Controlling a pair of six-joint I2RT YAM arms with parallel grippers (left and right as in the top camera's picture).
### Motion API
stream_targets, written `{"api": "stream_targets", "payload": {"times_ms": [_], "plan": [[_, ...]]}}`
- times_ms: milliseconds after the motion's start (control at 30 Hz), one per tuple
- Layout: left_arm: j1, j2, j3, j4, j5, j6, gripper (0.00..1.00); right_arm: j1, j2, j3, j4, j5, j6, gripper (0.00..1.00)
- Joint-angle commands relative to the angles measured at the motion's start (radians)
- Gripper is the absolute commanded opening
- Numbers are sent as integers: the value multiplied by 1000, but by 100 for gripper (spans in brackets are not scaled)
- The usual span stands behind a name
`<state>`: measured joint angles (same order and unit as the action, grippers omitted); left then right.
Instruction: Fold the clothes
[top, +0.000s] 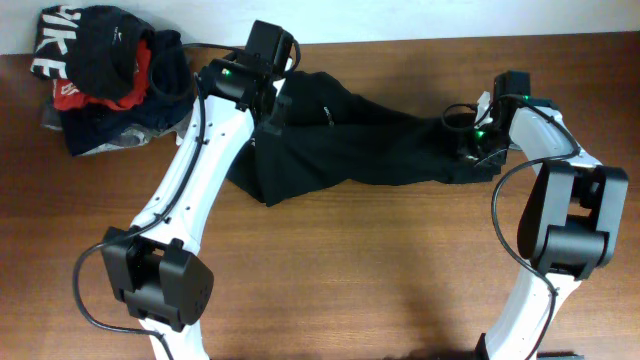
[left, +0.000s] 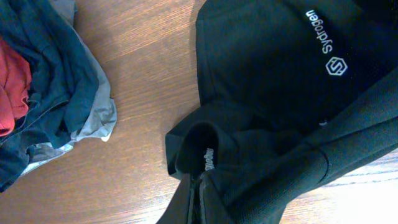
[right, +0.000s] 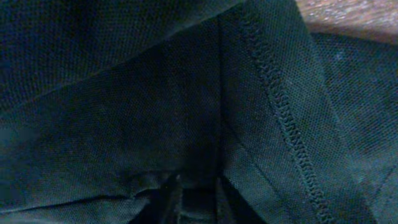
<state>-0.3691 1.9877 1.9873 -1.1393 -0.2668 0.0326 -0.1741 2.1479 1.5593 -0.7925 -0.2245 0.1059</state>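
Where your left gripper (left: 196, 202) shows at the bottom edge of its wrist view, the tips are pinched together on a raised ridge of the black T-shirt (left: 267, 106), just below an opening with a small white mark. On your right gripper (right: 196, 200), the tips sit close together at the bottom of the frame with a bunched fold of the same cloth between them, still closing and not yet clamped. Black knit fills nearly that whole view, with a stitched hem (right: 283, 118) running down right of centre.

From overhead you see the T-shirt strung across the upper middle between the two grippers, its lower edge sagging onto the wood at left. Its white logo (left: 329, 46) sits upper right in the left wrist view.

Surface is a brown wood-grain table (top: 380, 270), with a white wall (top: 420, 15) along the top edge. A pile of clothes (top: 105, 85) in navy, red, grey and lettered black lies in the upper left corner, apart from the T-shirt.

Left arm (top: 195, 180) reaches from lower left up to the shirt's left end. Right arm (top: 545, 150) arcs from lower right up and in to its right end.
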Motion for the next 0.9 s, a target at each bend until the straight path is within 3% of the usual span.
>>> {"api": "stream_targets", "payload": {"times_ms": [0,67,300,867], "plan": [[-1,-13,-5,3,-18,-2,0,-2,7,-5,-5,-20,2,13],[-1,-13,-5,3,-18,-3,0,-2,5,-2,-8,-25,2,4],[6,-14,30,10,-19,-2,0,-3,-61,75,-61,-60,2,4],[64,-151,289,-3,-77,24,0,-57,-554,148,-124,-56,6,4]]}}
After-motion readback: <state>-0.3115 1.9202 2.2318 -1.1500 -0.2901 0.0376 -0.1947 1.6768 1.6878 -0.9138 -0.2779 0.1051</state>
